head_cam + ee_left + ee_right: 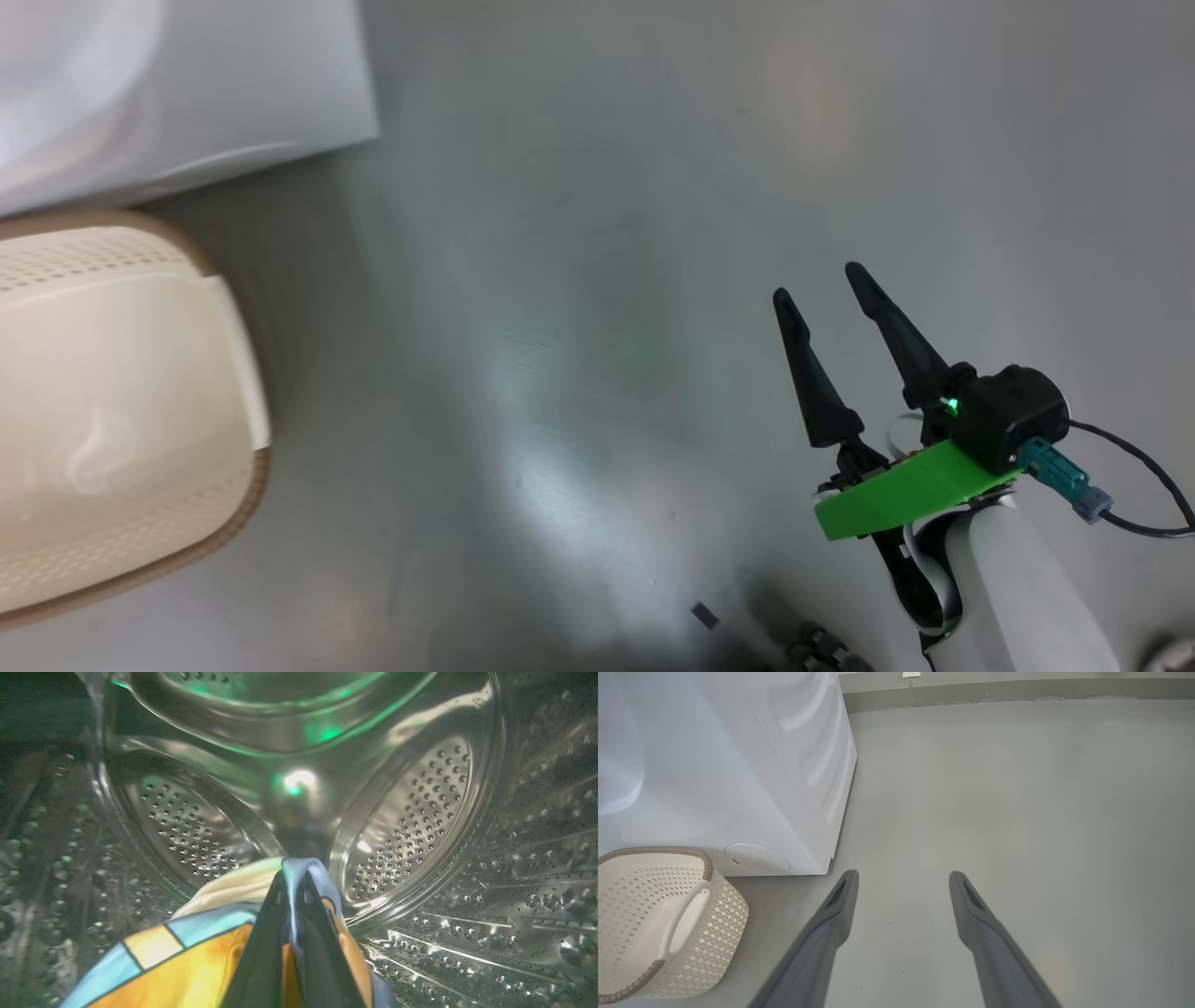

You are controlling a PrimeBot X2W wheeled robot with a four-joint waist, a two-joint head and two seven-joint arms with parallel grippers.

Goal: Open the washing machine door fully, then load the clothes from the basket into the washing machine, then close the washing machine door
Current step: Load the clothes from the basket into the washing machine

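Step in hand: loading. Your left pincer (pixel 293 877) is deep inside the perforated steel drum (pixel 411 826) of the washing machine (pixel 738 765). Its fingers are together and clamped on a fold of the clothes (pixel 187 956). Light-blue cloth is pinched at the tips, and orange, cream and blue panels trail beneath toward the camera. Whether the bundle rests on the drum wall, you cannot tell from here.

Next move, as a judgement: part the left pincer so the cloth drops in the drum, then draw the arm straight back out through the mouth. Watch for fabric snagging on a fingertip and riding out with it.

Right pincer (pixel 817 284): fingers spread wide, holding nothing, touching nothing, over bare grey floor (pixel 1017 812) off to the side of the machine.

The basket (pixel 714 914) stands on the floor just beside the machine's lower front. The part of its inside that shows looks bare, so this is probably the last load. After that, the washing machine door needs closing.
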